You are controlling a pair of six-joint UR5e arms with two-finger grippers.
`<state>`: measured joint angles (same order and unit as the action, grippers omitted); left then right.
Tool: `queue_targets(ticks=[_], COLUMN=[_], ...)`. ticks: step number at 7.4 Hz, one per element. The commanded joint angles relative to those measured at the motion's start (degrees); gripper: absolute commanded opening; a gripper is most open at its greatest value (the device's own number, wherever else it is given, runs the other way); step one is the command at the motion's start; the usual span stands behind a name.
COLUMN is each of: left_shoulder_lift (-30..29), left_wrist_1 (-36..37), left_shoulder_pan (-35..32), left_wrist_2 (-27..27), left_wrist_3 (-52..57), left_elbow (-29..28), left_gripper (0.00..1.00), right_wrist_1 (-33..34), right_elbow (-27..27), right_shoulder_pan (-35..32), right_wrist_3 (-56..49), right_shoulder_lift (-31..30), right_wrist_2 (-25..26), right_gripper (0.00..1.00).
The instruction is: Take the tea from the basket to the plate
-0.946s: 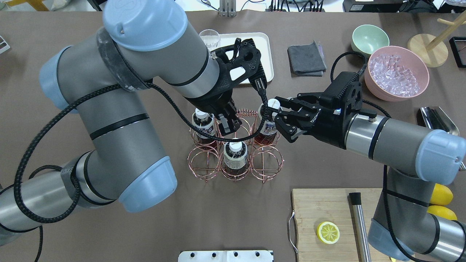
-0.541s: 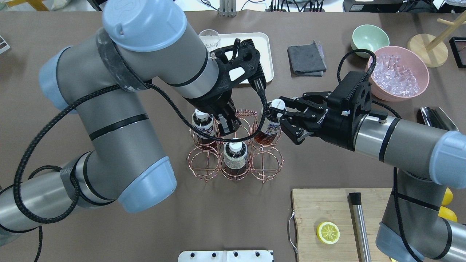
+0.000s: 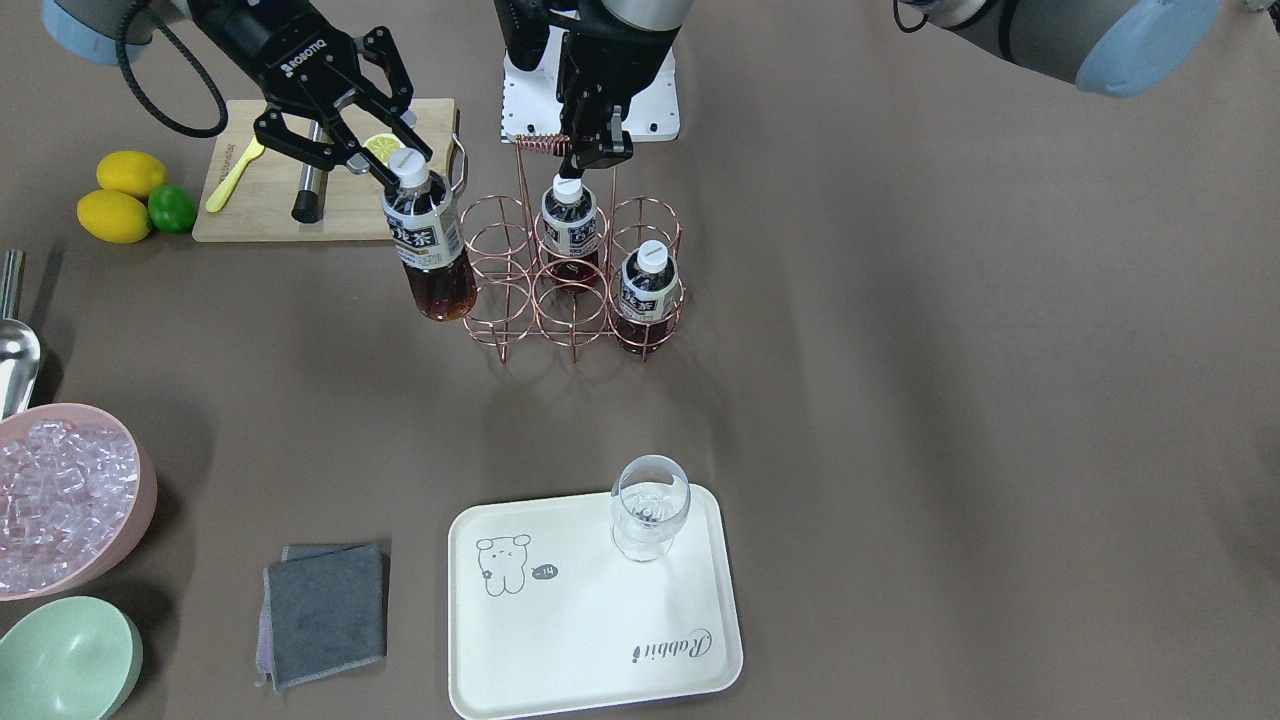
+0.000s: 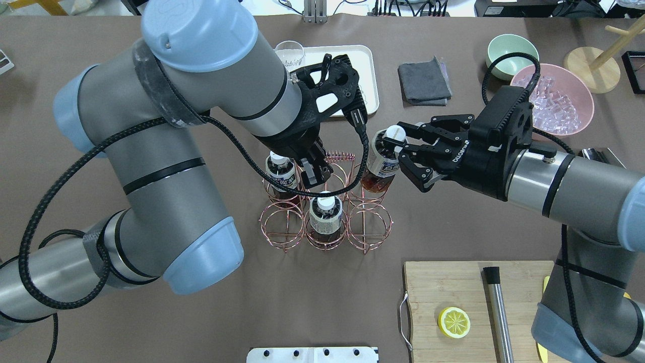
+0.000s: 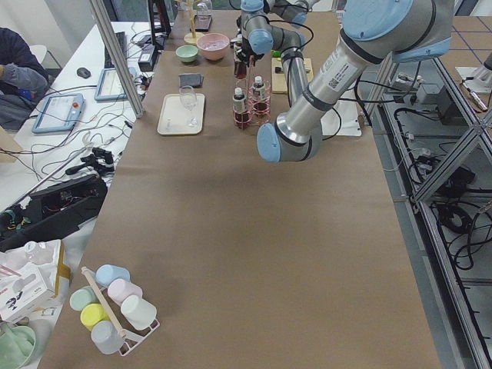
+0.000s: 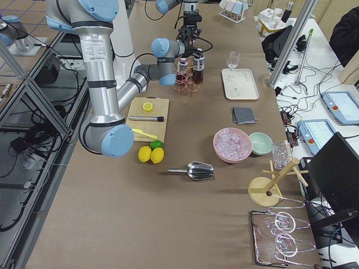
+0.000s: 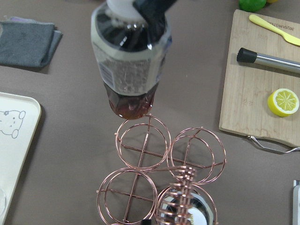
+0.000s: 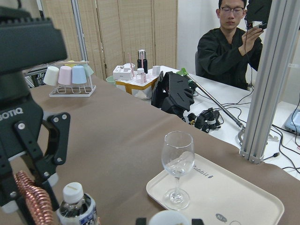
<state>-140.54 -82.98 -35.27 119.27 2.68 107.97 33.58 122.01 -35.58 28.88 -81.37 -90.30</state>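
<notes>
The right pincer (image 3: 398,165) is closed on the white cap and neck of the tea bottle (image 3: 428,250). The bottle hangs just under its fingers, a little tilted, in the upper left of the front view. It is lifted out of the wire basket (image 3: 572,292) and hangs beside the basket's left edge. The plate (image 3: 560,640) lies well apart, at the bottom centre, with a glass (image 3: 650,505) on it. The left pincer (image 3: 590,150) is at the coiled handle of the basket; I cannot tell whether it grips.
</notes>
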Motion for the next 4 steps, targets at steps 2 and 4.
queue_targets(ticks=[2, 4], left_shoulder_lift=[1.5, 1.1], left_wrist_1=[1.8, 4.6], left_shoulder_pan=[-4.2, -6.7], left_wrist_2=[0.3, 0.6], left_wrist_3=[0.7, 0.8], left_elbow=[1.6, 1.9], left_gripper=[0.00, 0.00], right_wrist_1=[1.8, 1.8], right_elbow=[-2.6, -12.4], right_shoulder_pan=[-12.2, -13.5], right_wrist_3=[0.4, 0.6], right_shoulder_lift=[1.0, 9.2], right_wrist_2=[-11.1, -11.1], right_gripper=[0.00, 0.00])
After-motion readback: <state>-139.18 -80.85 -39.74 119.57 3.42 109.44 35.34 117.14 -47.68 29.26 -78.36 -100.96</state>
